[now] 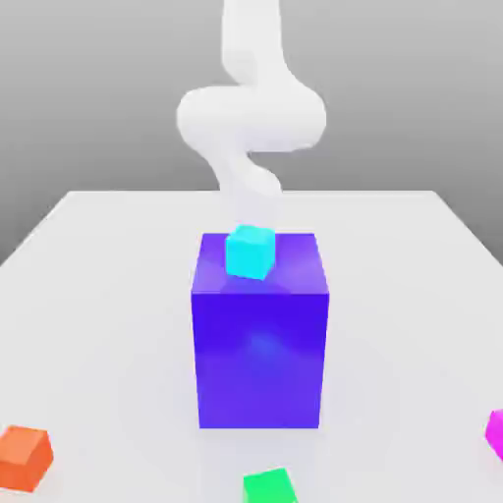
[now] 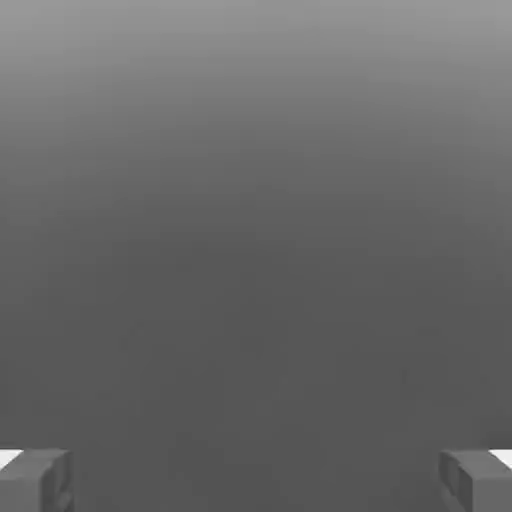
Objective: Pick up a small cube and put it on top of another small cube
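Holds the grey two-finger gripper with its fingers spread wide apart. Rises up out of view with the smooth white robot arm at the far side of a small bright cyan cube, seen against the top of a large glossy blue-violet box. Has a small orange cube at the exterior view's left, a small green cube nearer the middle, and a small magenta cube at the exterior view's right, all on the white tabletop.
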Controlling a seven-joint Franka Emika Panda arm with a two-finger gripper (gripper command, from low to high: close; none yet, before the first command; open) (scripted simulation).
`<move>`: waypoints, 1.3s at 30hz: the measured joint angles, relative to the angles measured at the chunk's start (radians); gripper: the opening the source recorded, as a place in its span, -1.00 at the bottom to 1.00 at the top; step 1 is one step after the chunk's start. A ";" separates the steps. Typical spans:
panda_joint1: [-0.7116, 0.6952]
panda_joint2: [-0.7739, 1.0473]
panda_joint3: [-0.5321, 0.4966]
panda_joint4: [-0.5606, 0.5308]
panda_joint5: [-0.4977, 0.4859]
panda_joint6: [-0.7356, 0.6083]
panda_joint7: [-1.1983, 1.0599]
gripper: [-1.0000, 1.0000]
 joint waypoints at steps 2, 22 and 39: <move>0.056 0.077 -0.011 0.002 0.021 0.021 -0.083 0.00; 0.427 0.801 0.070 0.020 0.098 0.228 -0.774 0.00; 0.543 1.223 0.087 0.056 -0.113 0.426 -0.881 -1.00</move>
